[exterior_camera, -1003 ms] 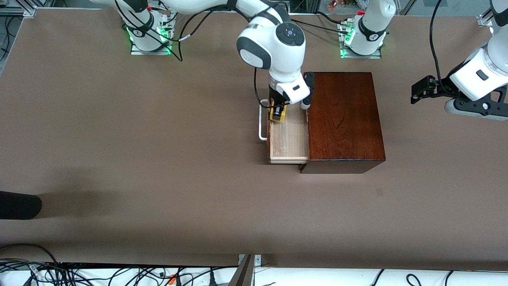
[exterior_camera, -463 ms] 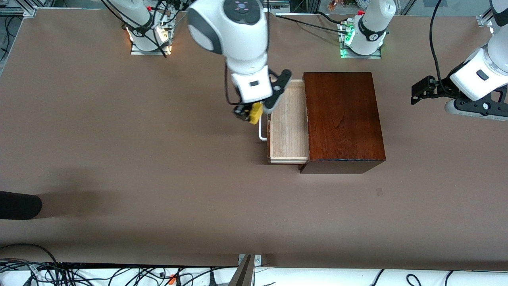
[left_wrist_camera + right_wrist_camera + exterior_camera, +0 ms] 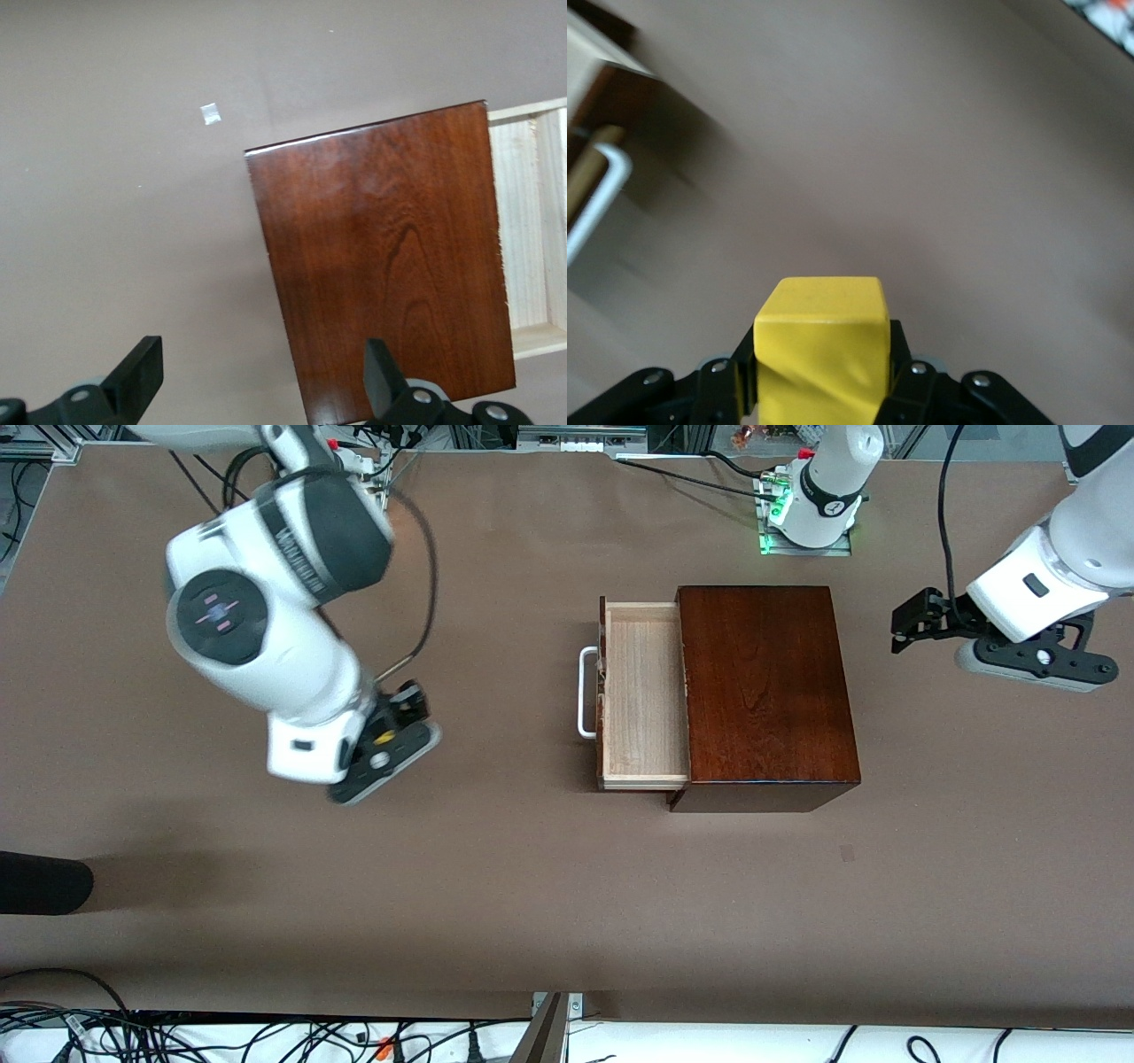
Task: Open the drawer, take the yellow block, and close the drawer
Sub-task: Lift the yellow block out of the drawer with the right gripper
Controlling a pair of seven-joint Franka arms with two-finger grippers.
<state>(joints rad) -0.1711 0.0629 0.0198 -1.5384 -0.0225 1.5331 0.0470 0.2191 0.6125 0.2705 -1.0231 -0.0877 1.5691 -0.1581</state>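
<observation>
Over bare table, right tool clamping yellow block

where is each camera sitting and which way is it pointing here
Front view: high across the table, facing both arms; open drawer empty.
Left wrist view: on the waiting left arm, looking down at the wooden box; open left gripper shows.
Right wrist view: right gripper holding yellow block over bare table.
All three show the drawer.

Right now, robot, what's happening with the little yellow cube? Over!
Right end effector shut on small yellow cube, over bare table. Left end effector open, waiting above dark wooden box. Pale-wood drawer open, nothing blocking it.
</observation>
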